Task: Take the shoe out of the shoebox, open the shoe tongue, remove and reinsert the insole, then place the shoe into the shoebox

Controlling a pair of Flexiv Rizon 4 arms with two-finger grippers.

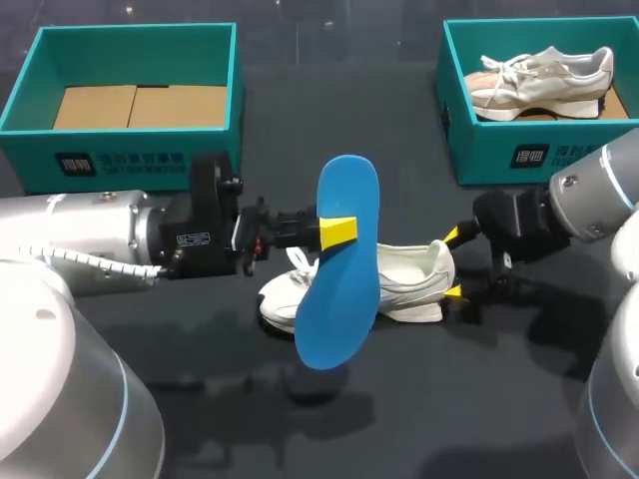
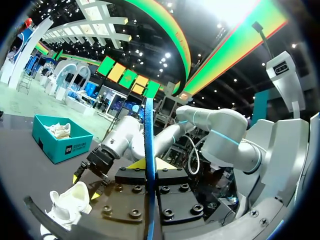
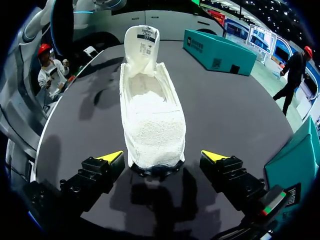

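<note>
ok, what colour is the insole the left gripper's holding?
Blue: the insole is solid blue, clearest in the head view.

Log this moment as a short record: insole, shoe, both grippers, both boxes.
insole: blue, out of the shoe, held on edge above it
left gripper: shut on the insole
shoe: white, on the table, tongue pulled up
right gripper: open, a finger either side of the shoe's heel, not touching
left box: no shoe inside
right box: holds another shoe
step: insole not yet reinserted
</note>
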